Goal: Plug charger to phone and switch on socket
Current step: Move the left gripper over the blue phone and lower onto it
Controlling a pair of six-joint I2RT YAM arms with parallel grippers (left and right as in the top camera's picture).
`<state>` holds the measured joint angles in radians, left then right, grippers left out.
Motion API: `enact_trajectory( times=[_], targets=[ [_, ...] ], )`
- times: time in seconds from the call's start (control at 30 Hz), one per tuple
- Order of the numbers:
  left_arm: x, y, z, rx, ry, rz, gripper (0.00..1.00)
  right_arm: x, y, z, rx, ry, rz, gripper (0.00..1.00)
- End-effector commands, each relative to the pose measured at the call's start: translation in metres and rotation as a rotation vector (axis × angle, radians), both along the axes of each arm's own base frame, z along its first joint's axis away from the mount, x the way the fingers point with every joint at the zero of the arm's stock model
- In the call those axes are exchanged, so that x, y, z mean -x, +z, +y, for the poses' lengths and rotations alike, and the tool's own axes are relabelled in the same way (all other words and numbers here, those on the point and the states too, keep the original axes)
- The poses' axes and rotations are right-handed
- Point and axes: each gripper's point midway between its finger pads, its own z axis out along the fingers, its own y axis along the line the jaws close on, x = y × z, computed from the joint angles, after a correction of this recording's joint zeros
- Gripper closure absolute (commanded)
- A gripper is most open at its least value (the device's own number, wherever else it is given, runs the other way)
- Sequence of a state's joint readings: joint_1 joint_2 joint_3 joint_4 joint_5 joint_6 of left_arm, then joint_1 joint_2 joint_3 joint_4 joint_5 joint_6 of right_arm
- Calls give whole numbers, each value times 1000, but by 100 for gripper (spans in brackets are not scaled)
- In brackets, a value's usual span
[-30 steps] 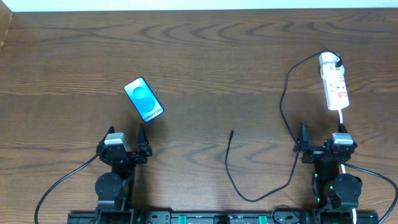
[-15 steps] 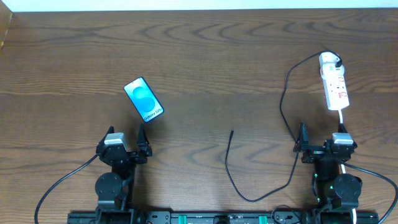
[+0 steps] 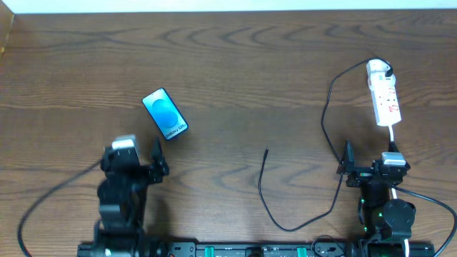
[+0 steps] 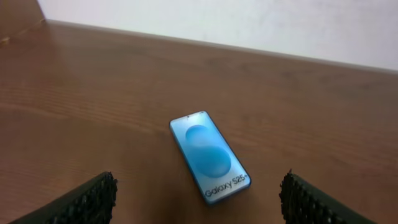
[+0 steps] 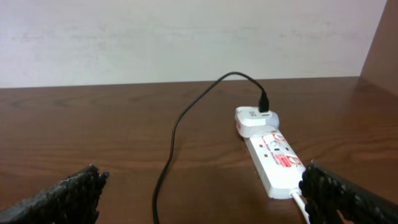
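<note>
The phone [image 3: 165, 114] lies flat on the wooden table at left, its blue screen up and reading "Galaxy S25+". In the left wrist view it [image 4: 210, 157] lies ahead of and between the fingers. My left gripper [image 3: 137, 152] [image 4: 196, 199] is open and empty, just short of the phone. The charger's black cable [image 3: 265, 193] loops over the middle of the table with its free tip [image 3: 266, 150] lying loose. Its white plug [image 3: 378, 69] [image 5: 255, 119] sits in the socket strip [image 3: 386, 102] [image 5: 275, 160] at right. My right gripper [image 3: 370, 155] [image 5: 205, 196] is open and empty, near the strip.
The strip's white cord [image 5: 300, 204] runs back toward the right arm. The black cable [image 5: 177, 134] crosses the table ahead of the right gripper. A white wall stands behind the table's far edge [image 3: 228, 11].
The left arm has lifted off its rest pose and shifted a little left and toward the phone. The right arm, phone and cable have not moved.
</note>
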<state>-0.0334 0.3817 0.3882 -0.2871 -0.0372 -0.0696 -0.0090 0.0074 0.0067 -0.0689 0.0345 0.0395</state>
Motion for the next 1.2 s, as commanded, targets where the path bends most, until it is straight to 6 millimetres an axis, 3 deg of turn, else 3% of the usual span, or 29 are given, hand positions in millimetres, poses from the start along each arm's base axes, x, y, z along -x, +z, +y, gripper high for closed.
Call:
enact_trajectory(
  times=[0.0,0.13,0.37,0.53,0.67,0.8,0.83,0.87,0.9,0.93,0.97,1.17],
  targets=[
    [-20,20,4,-13,19,97,16,0,-1,-2,-8,-11,1,1],
    [-59,27,-1,9,11,278,16,0,-1,-2,-8,-11,1,1],
    [-105,21,-2,53,47,492,16,0,-1,-2,-8,-11,1,1],
    [-119,17,-2,160,138,597,16,0,-1,-2,-8,-11,1,1],
    [-129,11,-16,246,103,681,16,0,-1,-2,-8,-11,1,1],
    [-129,10,-16,248,100,685,16,0,-1,-2,-8,-11,1,1],
    [-129,10,-16,247,100,686,25,0,-1,-2,-8,-11,1,1],
    [-129,10,-16,246,100,685,54,0,-1,-2,-8,-11,1,1],
    [-129,10,-16,244,103,684,62,0,-1,-2,-8,-11,1,1],
    [-129,10,-16,244,102,683,61,0,-1,-2,-8,-11,1,1],
    [-129,10,-16,246,102,685,2,0,-1,-2,-8,-11,1,1],
    [-122,13,-2,327,198,738,2,0,-1,-2,-8,-11,1,1]
  ],
)
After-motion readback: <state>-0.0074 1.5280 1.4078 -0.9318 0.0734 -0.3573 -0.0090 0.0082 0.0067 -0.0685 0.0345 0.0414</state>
